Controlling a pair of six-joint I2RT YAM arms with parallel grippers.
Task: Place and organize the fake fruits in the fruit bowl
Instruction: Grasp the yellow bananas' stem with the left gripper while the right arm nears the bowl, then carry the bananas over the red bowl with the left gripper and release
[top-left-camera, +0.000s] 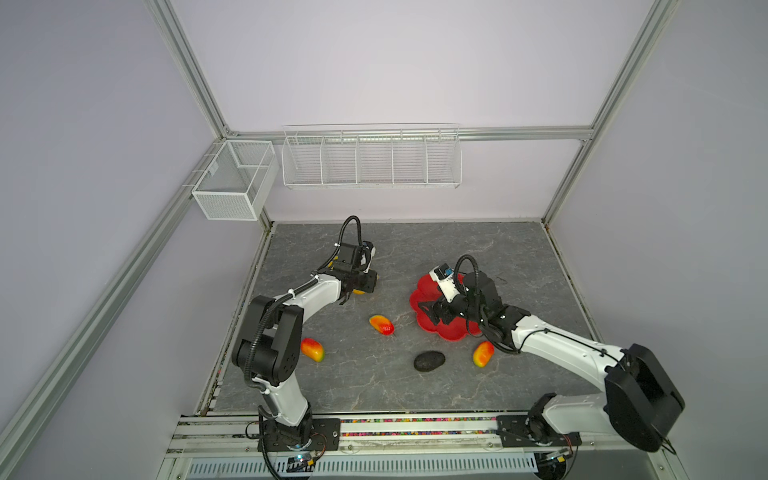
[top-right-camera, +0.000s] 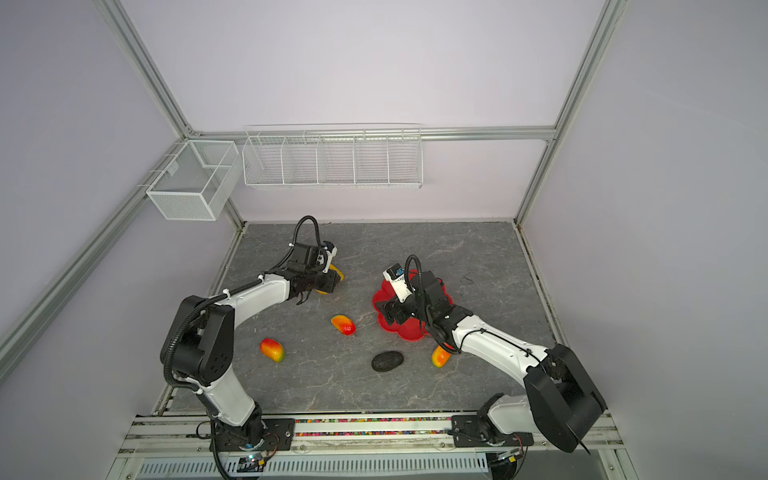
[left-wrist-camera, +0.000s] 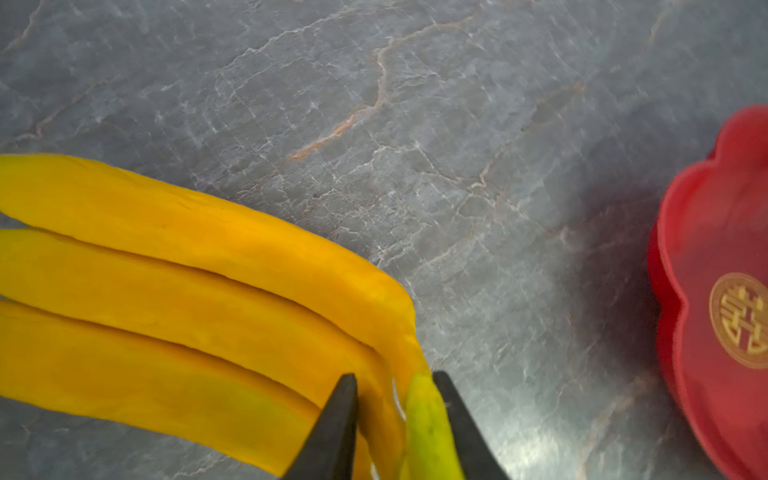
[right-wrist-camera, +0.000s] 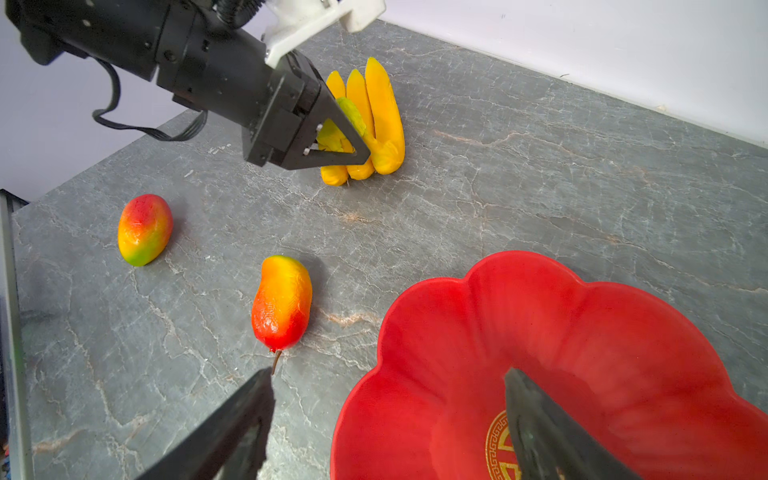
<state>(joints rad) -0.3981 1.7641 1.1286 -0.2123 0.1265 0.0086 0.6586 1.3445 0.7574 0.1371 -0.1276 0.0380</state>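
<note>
Grey marbled tabletop (top-left-camera: 415, 257) carries everything, and the red fruit bowl (right-wrist-camera: 582, 332) shows no fruit inside. The left gripper (left-wrist-camera: 392, 376) pinches the banana bunch (left-wrist-camera: 187, 291) at its green stem, likely its narrowest handle, with the bunch resting on the table. The right gripper (right-wrist-camera: 388, 370) hangs wide open astride the bowl's rim, perhaps to steady it. Three mangoes (top-left-camera: 381, 324) and the avocado (top-left-camera: 429, 360) lie loose nearby.

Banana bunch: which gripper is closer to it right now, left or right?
Left. The left gripper has its jaws on the green stem end of the banana bunch. The right gripper hangs open, straddling the rim of the red bowl, well apart from the bananas.
</note>
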